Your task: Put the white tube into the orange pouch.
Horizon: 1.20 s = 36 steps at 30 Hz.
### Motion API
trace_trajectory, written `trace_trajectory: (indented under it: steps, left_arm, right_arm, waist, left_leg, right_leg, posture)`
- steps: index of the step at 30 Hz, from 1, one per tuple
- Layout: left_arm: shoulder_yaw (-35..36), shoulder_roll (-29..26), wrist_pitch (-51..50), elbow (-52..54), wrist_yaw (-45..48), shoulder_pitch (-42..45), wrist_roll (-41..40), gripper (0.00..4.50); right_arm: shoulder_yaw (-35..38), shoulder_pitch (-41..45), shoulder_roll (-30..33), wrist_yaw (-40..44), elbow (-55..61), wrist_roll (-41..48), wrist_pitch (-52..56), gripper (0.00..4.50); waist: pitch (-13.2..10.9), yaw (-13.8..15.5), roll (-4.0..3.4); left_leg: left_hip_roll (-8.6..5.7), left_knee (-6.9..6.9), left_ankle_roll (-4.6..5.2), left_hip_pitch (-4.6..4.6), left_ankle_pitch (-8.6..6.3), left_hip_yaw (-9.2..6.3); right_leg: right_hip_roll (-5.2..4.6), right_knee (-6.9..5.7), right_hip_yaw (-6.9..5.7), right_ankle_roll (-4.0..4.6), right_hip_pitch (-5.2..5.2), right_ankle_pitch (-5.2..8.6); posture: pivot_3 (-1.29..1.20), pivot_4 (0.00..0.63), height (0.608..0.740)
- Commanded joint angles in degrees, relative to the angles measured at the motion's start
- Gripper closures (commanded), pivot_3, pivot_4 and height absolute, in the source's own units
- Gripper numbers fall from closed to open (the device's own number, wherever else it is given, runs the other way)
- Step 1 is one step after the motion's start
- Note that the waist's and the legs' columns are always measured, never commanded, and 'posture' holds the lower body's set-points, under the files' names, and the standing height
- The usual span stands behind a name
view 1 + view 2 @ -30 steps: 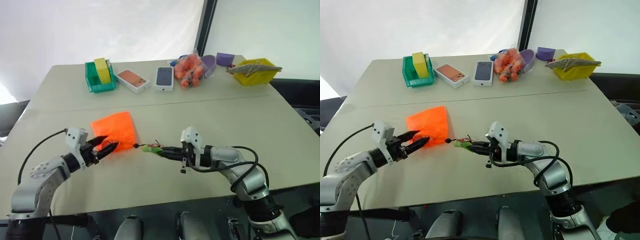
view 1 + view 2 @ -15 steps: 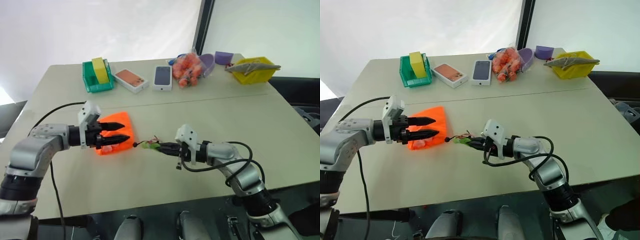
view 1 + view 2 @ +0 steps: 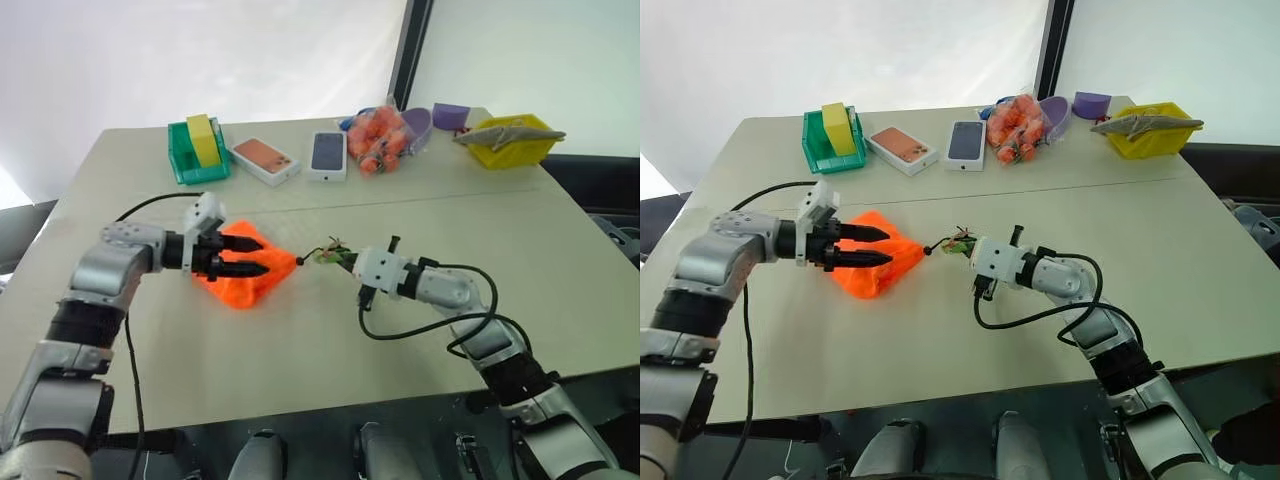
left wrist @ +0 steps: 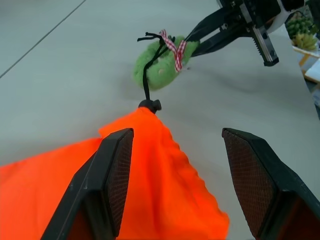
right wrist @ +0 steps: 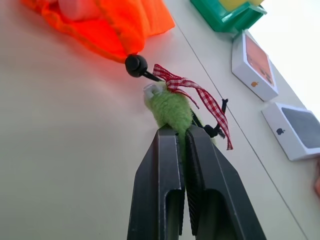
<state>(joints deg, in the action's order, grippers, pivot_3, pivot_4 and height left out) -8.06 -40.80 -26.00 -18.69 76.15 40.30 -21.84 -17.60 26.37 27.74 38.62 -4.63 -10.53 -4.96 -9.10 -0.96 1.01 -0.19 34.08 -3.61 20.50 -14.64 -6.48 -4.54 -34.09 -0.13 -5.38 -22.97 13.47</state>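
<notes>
Already the right pincer [image 5: 182, 131] clamps the green charm [image 5: 169, 107], while the left pincer [image 3: 252, 257], spread, straddles the orange pouch [image 3: 252, 282].

Pouch [image 3: 245, 275] showing neon orange; charm [image 5: 170, 108] showing fuzzy green, wearing red-and-white checked ribbon [image 5: 195, 93]; cord stopper [image 5: 135, 65] showing black.
</notes>
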Motion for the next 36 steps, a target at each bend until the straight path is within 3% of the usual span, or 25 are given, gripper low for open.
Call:
trace_trajectory:
  steps: [1,14,32,34,36]
  left_arm:
    - [-1.7,2.1,2.9,-3.7,1.3,3.6,2.9,1.49]
    - [-6.8,11.4,14.2,-21.4,1.6,14.9,14.6,1.49]
    - [-6.1,12.3,10.5,-15.1,-1.9,10.3,19.0,1.49]
    - [-6.0,12.4,10.0,-14.3,-2.2,9.7,18.9,2.0]
    - [-5.8,12.4,9.4,-13.5,-2.6,9.2,18.7,2.78]
  right_arm:
    - [0.3,2.2,0.2,-1.3,0.0,-1.8,-4.0,4.5]
    - [0.5,3.3,-1.0,-1.8,-0.4,-4.1,-7.1,4.5]
    - [0.3,3.0,-1.8,-1.9,0.2,-4.9,-7.0,4.5]
    - [0.2,3.1,-1.9,-1.9,0.1,-5.0,-7.1,4.5]
    - [0.2,3.1,-2.0,-1.8,0.2,-5.1,-7.0,4.5]
  waist:
    - [0.0,0.0,0.0]
    - [0.0,-0.2,0.01]
    - [0.0,-0.2,0.01]
    - [0.0,-0.2,0.01]
    - [0.0,-0.2,0.01]
  left_leg:
    - [0.0,0.0,0.0,-0.01,0.0,0.0]
    - [0.0,0.04,0.01,-0.05,0.01,-0.03]
    - [0.0,0.06,0.01,-0.08,0.01,-0.06]
    - [0.0,0.06,0.01,-0.09,0.01,-0.06]
    - [0.0,0.06,0.01,-0.1,0.01,-0.06]
  right_leg:
    - [0.0,-0.01,0.0,0.0,0.01,-0.01]
    - [0.03,-0.06,0.0,-0.16,0.07,-0.16]
    - [0.04,-0.15,0.0,-0.19,0.08,-0.19]
    - [0.04,-0.15,0.0,-0.19,0.1,-0.19]
    - [0.04,-0.16,0.0,-0.19,0.1,-0.19]
  posture:
    - [0.0,0.15,0.74]
    - [0.0,0.15,0.74]
    - [0.0,0.15,0.74]
    - [0.0,0.15,0.74]
    - [0.0,0.15,0.74]
